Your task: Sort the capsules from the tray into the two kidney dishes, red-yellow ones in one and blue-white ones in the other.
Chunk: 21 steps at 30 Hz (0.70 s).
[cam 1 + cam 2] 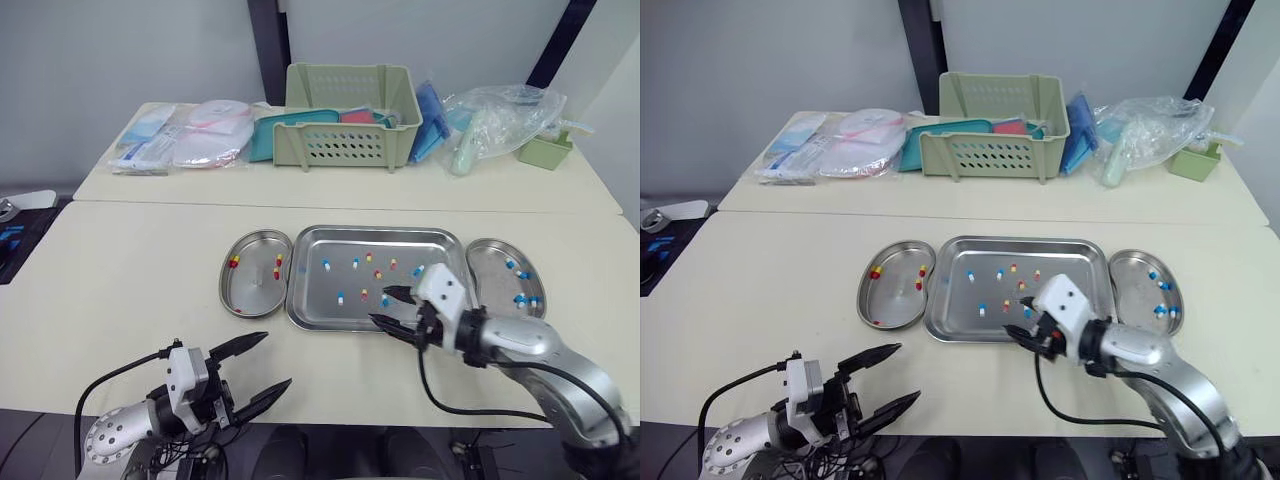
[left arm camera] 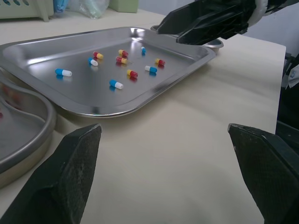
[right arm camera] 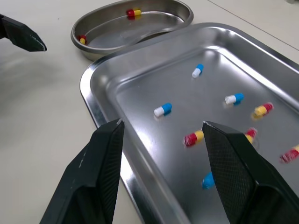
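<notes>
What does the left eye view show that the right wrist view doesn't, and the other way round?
Left eye view: the green basket, the right dish holding blue-white capsules, and the whole right gripper, half open by the tray's front edge. Right wrist view: a close look past that gripper's fingers at a red-yellow capsule lying in the tray. Shared: the tray, the left dish with red-yellow capsules, and the open left gripper.

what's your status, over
Left gripper open, low over cream table. Right gripper half open at rectangular steel tray near edge. Mixed capsules inside; some in left steel kidney dish, right kidney dish. Nothing blocking.
</notes>
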Each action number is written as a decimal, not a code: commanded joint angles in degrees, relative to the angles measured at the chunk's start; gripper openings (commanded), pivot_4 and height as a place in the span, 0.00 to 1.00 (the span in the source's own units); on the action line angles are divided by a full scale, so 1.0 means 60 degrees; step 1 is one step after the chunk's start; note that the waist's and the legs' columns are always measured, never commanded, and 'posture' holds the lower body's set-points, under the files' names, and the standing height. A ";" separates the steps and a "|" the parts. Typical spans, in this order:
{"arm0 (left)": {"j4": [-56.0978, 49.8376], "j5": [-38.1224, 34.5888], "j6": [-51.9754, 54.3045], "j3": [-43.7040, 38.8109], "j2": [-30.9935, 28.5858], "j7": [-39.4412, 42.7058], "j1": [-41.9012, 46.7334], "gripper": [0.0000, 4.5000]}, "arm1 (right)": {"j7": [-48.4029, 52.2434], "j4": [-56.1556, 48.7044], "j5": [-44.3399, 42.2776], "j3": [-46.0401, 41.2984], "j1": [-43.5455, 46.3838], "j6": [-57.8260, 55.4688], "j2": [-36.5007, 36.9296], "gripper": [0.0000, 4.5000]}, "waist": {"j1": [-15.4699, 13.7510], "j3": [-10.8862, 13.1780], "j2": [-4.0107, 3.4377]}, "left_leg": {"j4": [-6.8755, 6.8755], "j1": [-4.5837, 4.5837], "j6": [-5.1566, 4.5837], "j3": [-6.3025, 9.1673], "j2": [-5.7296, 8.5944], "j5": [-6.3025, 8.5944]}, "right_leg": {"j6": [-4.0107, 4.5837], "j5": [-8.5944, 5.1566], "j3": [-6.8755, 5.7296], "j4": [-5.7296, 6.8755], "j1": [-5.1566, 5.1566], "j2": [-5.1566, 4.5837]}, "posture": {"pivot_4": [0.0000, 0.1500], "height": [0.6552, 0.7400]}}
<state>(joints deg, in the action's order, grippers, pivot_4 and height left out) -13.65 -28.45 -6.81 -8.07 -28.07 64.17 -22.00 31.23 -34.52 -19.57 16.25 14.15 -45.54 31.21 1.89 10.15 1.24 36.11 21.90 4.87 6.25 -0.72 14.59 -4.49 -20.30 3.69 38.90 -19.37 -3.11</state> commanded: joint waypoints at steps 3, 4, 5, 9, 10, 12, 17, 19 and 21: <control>-0.0353 -0.0005 -0.0130 0.0077 -0.0062 -0.0101 -0.0080 1.00 | -0.0605 0.0702 0.0558 0.0728 0.1111 -0.0726 -0.0800 0.64 | 0.0005 0.0001 -0.0002 | 0.0000 0.0000 0.0000 0.0001 -0.0001 0.0000 | 0.0001 0.0000 0.0000 0.0003 -0.0003 0.0001 | 1.00 1.00; -0.0374 -0.0004 -0.0123 0.0091 -0.0063 -0.0127 -0.0085 1.00 | -0.0637 0.0801 0.0613 0.0786 0.1210 -0.0843 -0.0888 0.64 | 0.0003 0.0000 -0.0001 | 0.0000 0.0001 0.0000 0.0000 -0.0001 0.0000 | 0.0001 0.0000 0.0001 0.0003 -0.0006 0.0000 | 1.00 1.00; -0.0404 0.0000 -0.0117 0.0107 -0.0070 -0.0148 -0.0103 1.00 | -0.0660 0.0909 0.0670 0.0897 0.1314 -0.0989 -0.0962 0.64 | 0.0000 0.0001 -0.0001 | 0.0000 0.0002 0.0000 0.0002 -0.0001 0.0000 | 0.0001 0.0000 0.0000 0.0002 -0.0006 0.0001 | 1.00 1.00; -0.0521 0.0013 -0.0067 0.0160 -0.0112 -0.0246 -0.0166 1.00 | -0.0840 0.1528 0.0920 0.1340 0.1769 -0.1260 -0.1458 0.64 | 0.0012 0.0001 -0.0002 | 0.0000 0.0006 0.0000 0.0000 0.0000 0.0000 | 0.0001 0.0000 0.0002 0.0007 -0.0019 0.0000 | 1.00 1.00; -0.0549 0.0022 -0.0054 0.0183 -0.0118 -0.0276 -0.0169 1.00 | -0.0864 0.1673 0.0986 0.1389 0.1852 -0.1289 -0.1562 0.64 | 0.0017 0.0001 -0.0002 | -0.0002 0.0007 0.0000 0.0000 0.0000 0.0000 | 0.0001 0.0000 0.0005 0.0011 -0.0025 0.0000 | 1.00 1.00; -0.0598 0.0037 -0.0031 0.0224 -0.0127 -0.0336 -0.0167 1.00 | -0.0904 0.1972 0.1110 0.1492 0.1989 -0.1329 -0.1713 0.64 | 0.0020 0.0001 -0.0003 | -0.0002 0.0011 0.0000 0.0001 -0.0001 0.0000 | 0.0002 0.0000 0.0004 0.0012 -0.0031 0.0002 | 1.00 1.00; -0.0692 0.0059 0.0018 0.0320 -0.0152 -0.0453 -0.0172 1.00 | -0.0914 0.2547 0.1384 0.1744 0.2257 -0.1295 -0.2007 0.64 | 0.0033 0.0002 -0.0005 | -0.0003 0.0012 -0.0001 0.0001 -0.0001 0.0000 | 0.0002 0.0000 0.0005 0.0012 -0.0038 0.0002 | 1.00 1.00; -0.0713 0.0067 0.0025 0.0350 -0.0155 -0.0492 -0.0167 1.00 | -0.0889 0.2683 0.1507 0.1798 0.2315 -0.1243 -0.2050 0.64 | 0.0042 0.0003 -0.0005 | -0.0004 0.0015 -0.0001 -0.0001 -0.0001 0.0000 | 0.0002 0.0000 0.0007 0.0012 -0.0041 0.0002 | 1.00 1.00; -0.0734 0.0082 0.0039 0.0389 -0.0150 -0.0533 -0.0155 1.00 | -0.0853 0.2894 0.1669 0.1889 0.2388 -0.1141 -0.2077 0.64 | 0.0057 0.0003 -0.0006 | -0.0004 0.0015 0.0000 -0.0001 -0.0001 0.0000 | 0.0003 0.0000 0.0007 0.0013 -0.0042 0.0002 | 1.00 1.00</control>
<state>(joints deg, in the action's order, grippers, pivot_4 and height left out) -15.64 -27.88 -6.47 -6.20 -28.63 61.30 -22.81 25.99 -16.56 -10.17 27.36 27.37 -53.46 19.03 2.23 10.16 1.21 36.08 21.99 4.86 6.25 -0.73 14.59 -4.47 -20.30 3.73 38.98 -19.62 -3.10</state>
